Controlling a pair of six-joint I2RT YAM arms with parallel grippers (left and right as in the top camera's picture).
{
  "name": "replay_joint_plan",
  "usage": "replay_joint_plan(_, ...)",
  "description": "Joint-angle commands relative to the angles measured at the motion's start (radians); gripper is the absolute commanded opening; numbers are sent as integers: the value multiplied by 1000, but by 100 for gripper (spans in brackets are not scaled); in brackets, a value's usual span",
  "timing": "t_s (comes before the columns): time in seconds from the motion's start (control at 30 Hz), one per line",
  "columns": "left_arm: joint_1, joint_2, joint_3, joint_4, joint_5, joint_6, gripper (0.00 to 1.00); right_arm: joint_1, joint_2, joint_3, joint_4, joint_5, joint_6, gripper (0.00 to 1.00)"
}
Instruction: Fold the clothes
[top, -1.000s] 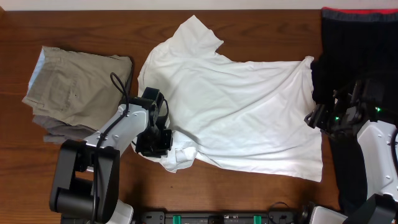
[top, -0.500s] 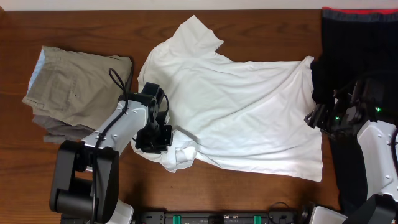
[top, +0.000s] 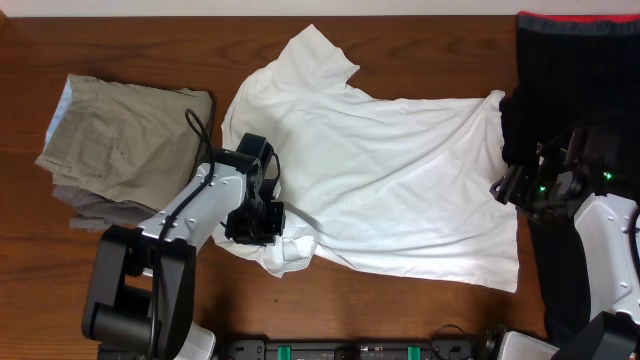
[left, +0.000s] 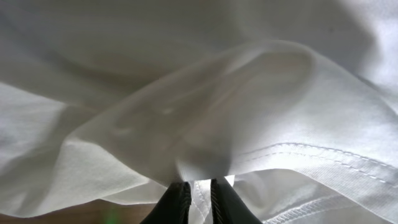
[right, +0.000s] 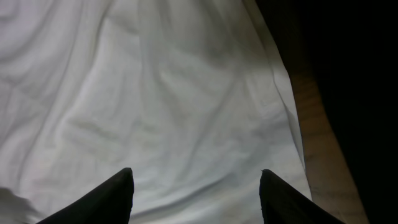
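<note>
One white T-shirt (top: 400, 190) at left fingers (left: 176, 202)

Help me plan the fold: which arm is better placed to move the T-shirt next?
Left: the left gripper is closing on the T-shirt at its edge; the right gripper hangs open above it.

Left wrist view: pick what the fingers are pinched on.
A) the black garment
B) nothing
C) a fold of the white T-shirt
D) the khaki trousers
B: the left fingers stand nearly together with no fold of the white T-shirt caught between them.
</note>
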Motion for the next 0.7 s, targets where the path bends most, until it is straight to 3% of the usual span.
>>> replay_joint_plan(0.0,-2,-14,8,-2,-27,-2,17,-4,-2,6,1,3,6,63)
replay_joint_plan(0.23,-2,-14,-5,-2,-69,-2,17,-4,-2,6,0,3,6,62)
replay_joint_plan(0.4,-2,-13,-5,-2,-69,-2,12,-4,-2,6,1,3,6,61)
replay_joint_plan(0.53,-2,-13,-9,6,-69,-1,21,-4,-2,6,0,3,6,61)
replay_joint_plan(0.67,-2,-13,-24,14,-69,-2,22,-4,-2,6,0,3,6,61)
